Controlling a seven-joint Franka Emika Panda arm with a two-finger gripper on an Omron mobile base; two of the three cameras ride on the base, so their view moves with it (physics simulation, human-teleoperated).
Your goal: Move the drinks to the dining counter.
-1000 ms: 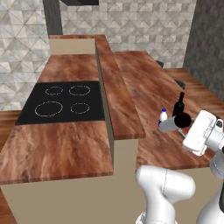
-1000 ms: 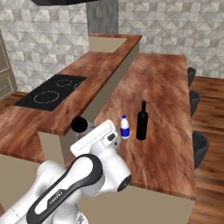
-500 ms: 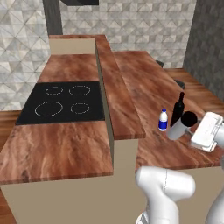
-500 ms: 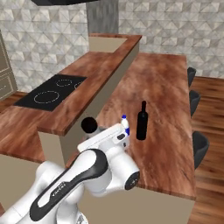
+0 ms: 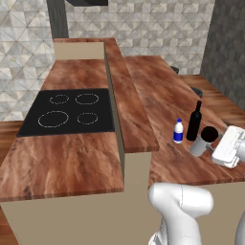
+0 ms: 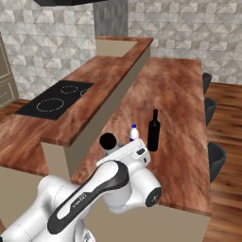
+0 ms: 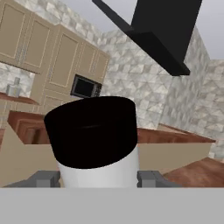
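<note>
My gripper (image 5: pixel 206 147) (image 6: pixel 116 154) (image 7: pixel 98 178) is shut on the tall pale-grey cylinder with a black cap (image 5: pixel 203 141) (image 6: pixel 109 143) (image 7: pixel 94 140). I hold it tilted, low over the near end of the dining counter (image 5: pixel 162 91) (image 6: pixel 177 90). A grey fingertip shows on each side of its body in the hand view. The slim black bottle (image 5: pixel 194 122) (image 6: pixel 153 130) and the small blue-and-white bottle (image 5: pixel 178 131) (image 6: pixel 134 133) stand upright on that counter, just beyond the cylinder.
A narrow raised ledge (image 5: pixel 125 91) (image 6: pixel 111 92) divides the dining counter from the wood top with the black cooktop (image 5: pixel 69 111) (image 6: pixel 54 97). Dark stools (image 6: pixel 215 160) line the counter's far side. A black range hood (image 7: pixel 159 33) and beige cabinets (image 7: pixel 39 52) appear in the hand view.
The arm has carried the cylinder to the right along the counter's near end, toward the blue-and-white bottle, which now shows in full. The two bottles have not moved.
</note>
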